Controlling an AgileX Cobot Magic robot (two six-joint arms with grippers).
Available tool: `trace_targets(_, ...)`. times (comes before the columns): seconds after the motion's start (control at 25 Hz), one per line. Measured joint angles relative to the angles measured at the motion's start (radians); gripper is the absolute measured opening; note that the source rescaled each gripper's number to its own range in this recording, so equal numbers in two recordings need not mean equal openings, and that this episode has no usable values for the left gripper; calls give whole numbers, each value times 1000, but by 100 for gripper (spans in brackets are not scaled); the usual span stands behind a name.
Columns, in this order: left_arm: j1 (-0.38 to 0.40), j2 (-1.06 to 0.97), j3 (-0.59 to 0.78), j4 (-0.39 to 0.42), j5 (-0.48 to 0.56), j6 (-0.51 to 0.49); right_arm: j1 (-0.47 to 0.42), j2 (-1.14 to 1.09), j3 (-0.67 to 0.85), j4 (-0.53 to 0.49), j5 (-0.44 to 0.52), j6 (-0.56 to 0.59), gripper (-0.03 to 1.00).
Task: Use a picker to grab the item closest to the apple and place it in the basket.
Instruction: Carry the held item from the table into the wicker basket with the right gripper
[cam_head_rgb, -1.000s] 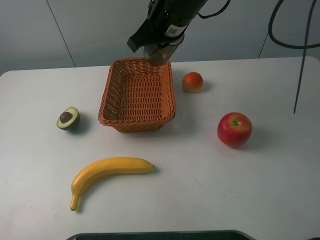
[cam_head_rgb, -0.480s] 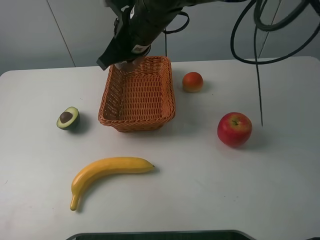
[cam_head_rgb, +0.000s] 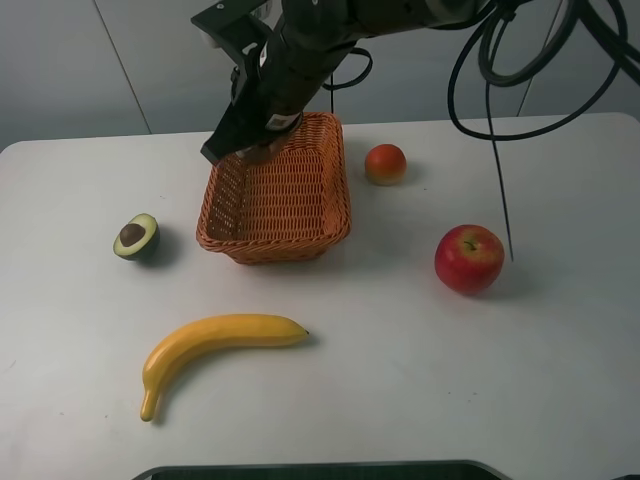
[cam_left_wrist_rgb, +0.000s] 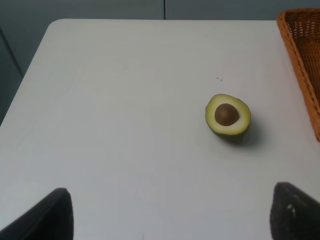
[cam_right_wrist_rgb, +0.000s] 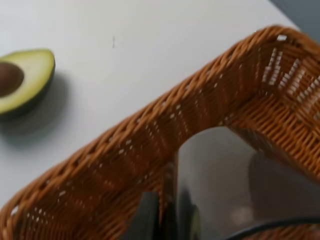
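The red apple (cam_head_rgb: 469, 258) lies on the right of the white table. The thing closest to it is a small orange-red fruit (cam_head_rgb: 385, 164), just right of the wicker basket (cam_head_rgb: 275, 235), and nothing is touching that fruit. My right gripper (cam_head_rgb: 255, 150) reaches across and hovers over the basket's far left corner (cam_right_wrist_rgb: 150, 135); its dark fingers (cam_right_wrist_rgb: 148, 220) sit close together, shut, holding a greyish, see-through, cup-like thing. My left gripper (cam_left_wrist_rgb: 170, 220) is open above bare table, short of the avocado half (cam_left_wrist_rgb: 227, 115), and does not show in the high view.
An avocado half (cam_head_rgb: 137, 237) lies left of the basket and a banana (cam_head_rgb: 215, 345) near the front left. Black cables (cam_head_rgb: 495, 120) hang above the right side, close over the apple. The table's near edge borders a dark strip (cam_head_rgb: 320, 470).
The right arm has swung left from the basket's far right corner to its far left corner. The fruits and the basket have not moved.
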Motion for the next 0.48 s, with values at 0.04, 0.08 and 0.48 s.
trace_targets(0.04,0,0,0,0,0,0,0,2,0,-2,2,0,0)
trace_targets(0.08,0,0,0,0,0,0,-2,2,0,-2,4,0,0)
trace_targets(0.48,0,0,0,0,0,0,-11,27,0,-26,35,0,0)
